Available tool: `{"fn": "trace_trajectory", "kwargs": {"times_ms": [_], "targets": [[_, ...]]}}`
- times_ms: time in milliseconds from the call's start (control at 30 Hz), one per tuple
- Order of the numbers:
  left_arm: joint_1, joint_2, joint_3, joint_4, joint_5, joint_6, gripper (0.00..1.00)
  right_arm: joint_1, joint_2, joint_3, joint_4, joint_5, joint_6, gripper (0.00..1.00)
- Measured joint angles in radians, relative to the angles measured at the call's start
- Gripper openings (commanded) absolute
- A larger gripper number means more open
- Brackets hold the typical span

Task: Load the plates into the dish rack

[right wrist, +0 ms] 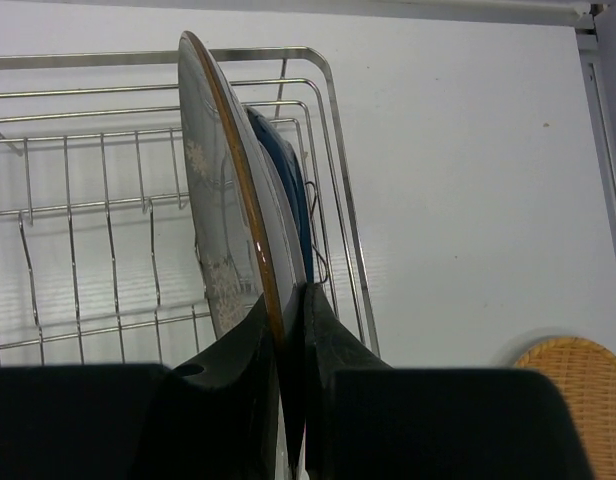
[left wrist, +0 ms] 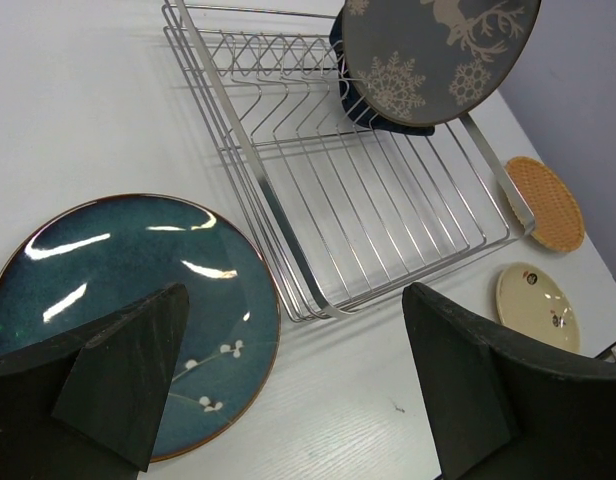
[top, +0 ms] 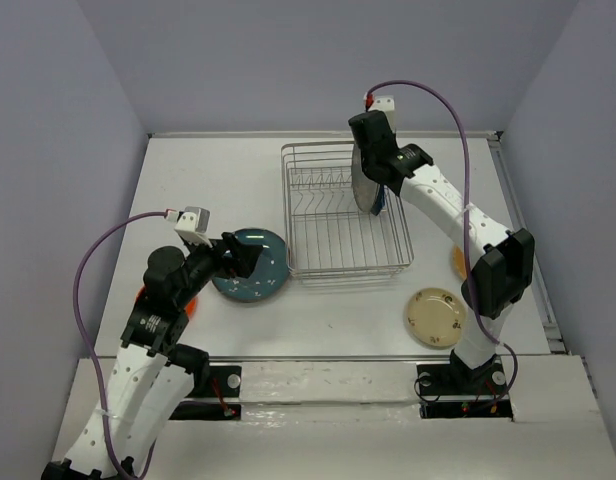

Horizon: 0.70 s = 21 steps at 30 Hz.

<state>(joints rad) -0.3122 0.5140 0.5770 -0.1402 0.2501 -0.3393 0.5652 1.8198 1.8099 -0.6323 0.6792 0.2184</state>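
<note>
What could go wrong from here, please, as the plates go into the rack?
1. The grey plate, pinched by its rim in the right tool, stands close beside the blue plate in the rack; lowering it could knock them together.
2. The left tool is open at the teal plate, which lies flat; a rim grasp might slip.

White table [top: 238, 200] — pale lavender walls [top: 288, 60]

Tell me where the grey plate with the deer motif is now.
In the top view, the grey deer plate stands on edge, pinched between the right arm's fingers, over the far right part of the dish rack, close beside a dark-blue plate.
</note>
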Motion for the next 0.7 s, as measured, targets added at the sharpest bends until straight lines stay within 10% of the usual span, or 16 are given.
{"fn": "trace_trajectory", "kwargs": {"times_ms": [700], "targets": [[0.016,0.006,0.0,-0.01,-0.043,-0.003,0.99,0.013,0.026,0.009,-0.003,0.05,0.015,0.07]]}}
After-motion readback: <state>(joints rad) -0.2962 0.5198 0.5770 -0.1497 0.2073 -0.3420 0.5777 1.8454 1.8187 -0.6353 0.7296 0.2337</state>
